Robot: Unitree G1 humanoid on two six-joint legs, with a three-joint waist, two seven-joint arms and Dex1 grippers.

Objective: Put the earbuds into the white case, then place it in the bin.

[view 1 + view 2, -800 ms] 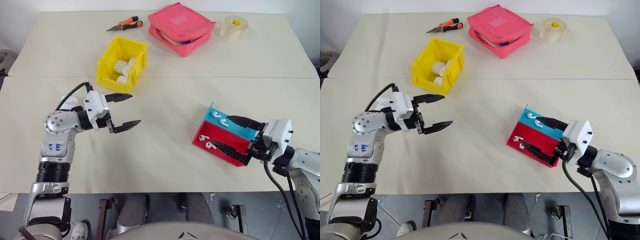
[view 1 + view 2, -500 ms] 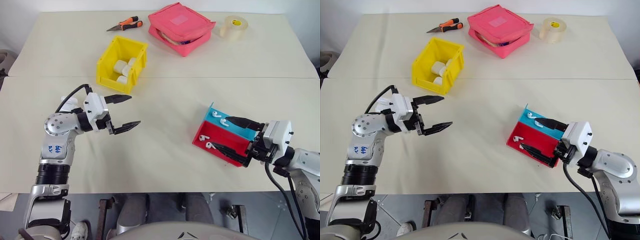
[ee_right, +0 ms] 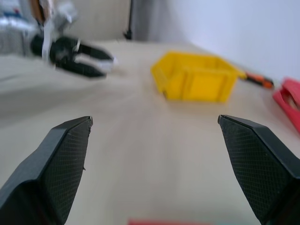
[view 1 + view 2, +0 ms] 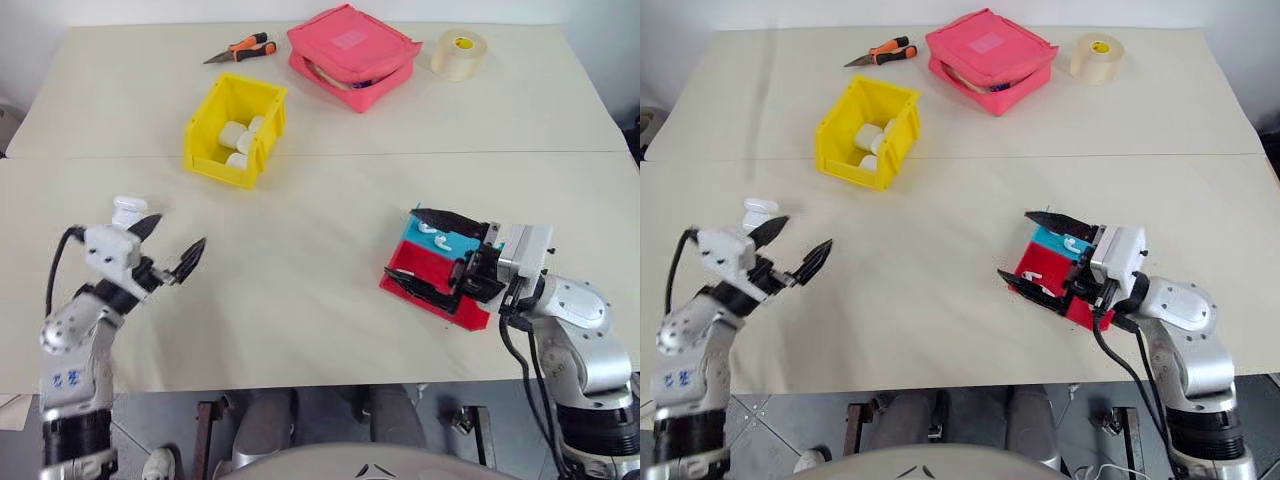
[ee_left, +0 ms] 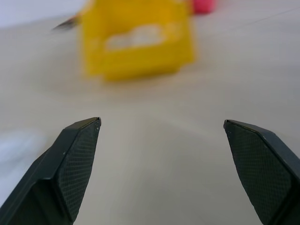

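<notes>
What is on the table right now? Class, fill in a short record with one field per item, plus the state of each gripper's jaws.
bin: yellow, far left of centre, white items inside
tray: red and blue, near right
earbuds: white, lying in the tray
pouch: pink, far edge
tape roll: right of the pouch
pliers: orange-handled, left of the pouch
left gripper: jaws open, holding nothing, above bare table
right gripper: jaws open, spread across the tray's left end

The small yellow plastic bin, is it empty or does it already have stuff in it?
Not empty. The bright yellow open-topped plastic bin already holds several small white rounded objects, seen from above; what they are cannot be told.
</notes>
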